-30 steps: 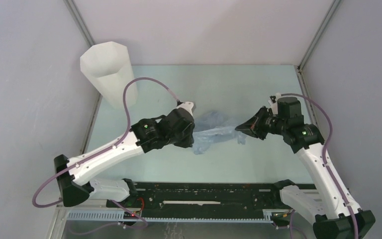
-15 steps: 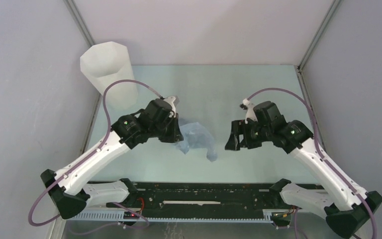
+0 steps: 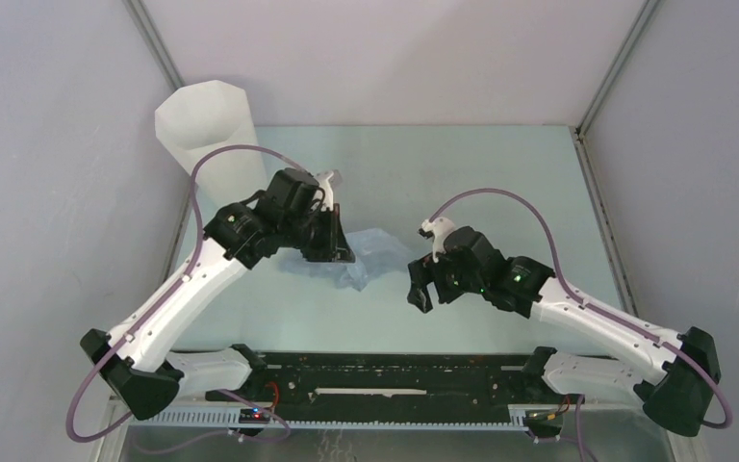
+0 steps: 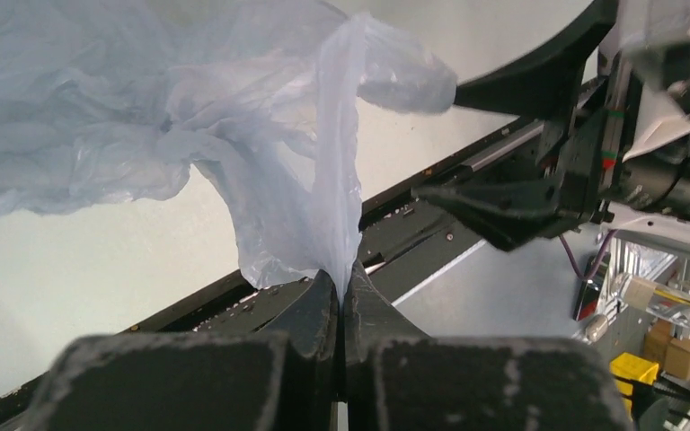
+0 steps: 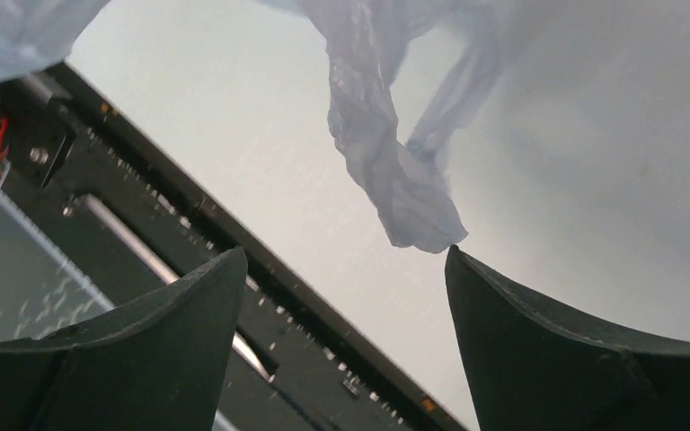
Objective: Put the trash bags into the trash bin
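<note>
The trash bag (image 3: 373, 248), thin pale blue crumpled film, hangs over the table's middle from my left gripper (image 3: 344, 258). In the left wrist view the left gripper (image 4: 345, 274) is shut on a twisted strip of the bag (image 4: 260, 153). The trash bin (image 3: 214, 135), tall, white and faceted, stands at the back left, behind the left arm. My right gripper (image 3: 420, 286) is open just right of the bag. In the right wrist view the right gripper (image 5: 346, 256) holds nothing, and a dangling tail of the bag (image 5: 395, 171) ends at its right fingertip.
A black rail (image 3: 394, 371) runs along the table's near edge between the arm bases and also shows under the right gripper as the rail (image 5: 144, 233). Grey walls close in both sides and the back. The right arm's open fingers (image 4: 503, 202) sit close in front of the left wrist camera.
My right gripper opened, let go of the bag and swung left and nearer. My left gripper carried the bag left and back, closer to the bin.
</note>
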### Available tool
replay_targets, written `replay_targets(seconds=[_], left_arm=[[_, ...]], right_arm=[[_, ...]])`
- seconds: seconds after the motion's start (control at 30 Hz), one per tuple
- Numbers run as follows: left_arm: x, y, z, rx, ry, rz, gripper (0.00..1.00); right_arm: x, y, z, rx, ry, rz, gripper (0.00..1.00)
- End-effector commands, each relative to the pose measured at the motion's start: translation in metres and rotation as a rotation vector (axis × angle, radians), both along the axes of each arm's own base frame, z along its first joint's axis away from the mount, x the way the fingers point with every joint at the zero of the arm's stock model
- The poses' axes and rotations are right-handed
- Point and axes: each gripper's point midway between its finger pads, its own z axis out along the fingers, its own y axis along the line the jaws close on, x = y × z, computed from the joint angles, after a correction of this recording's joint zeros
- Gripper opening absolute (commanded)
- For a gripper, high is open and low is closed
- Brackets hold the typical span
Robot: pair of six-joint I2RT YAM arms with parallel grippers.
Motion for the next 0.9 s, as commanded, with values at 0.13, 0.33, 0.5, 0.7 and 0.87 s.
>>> replay_targets(seconds=[0.13,0.33,0.5,0.7,0.87], left_arm=[[-0.006,0.000,0.020,-0.058,-0.002,-0.079,0.00],[-0.003,0.001,0.019,-0.060,0.004,-0.089,0.00],[0.000,0.003,0.017,-0.057,0.011,-0.082,0.00],[0.002,-0.003,0.019,-0.083,0.021,-0.106,0.00],[-0.001,-0.005,0.024,-0.103,0.026,-0.126,0.00]], right_arm=[[0.050,0.007,0.018,0.095,-0.231,-0.044,0.88],[0.059,-0.007,0.011,0.074,-0.244,-0.102,0.87],[0.057,-0.031,0.012,0.107,-0.201,-0.138,0.88],[0.057,-0.029,0.004,0.148,-0.203,-0.121,0.88],[0.074,-0.007,-0.012,0.176,-0.210,-0.076,0.85]])
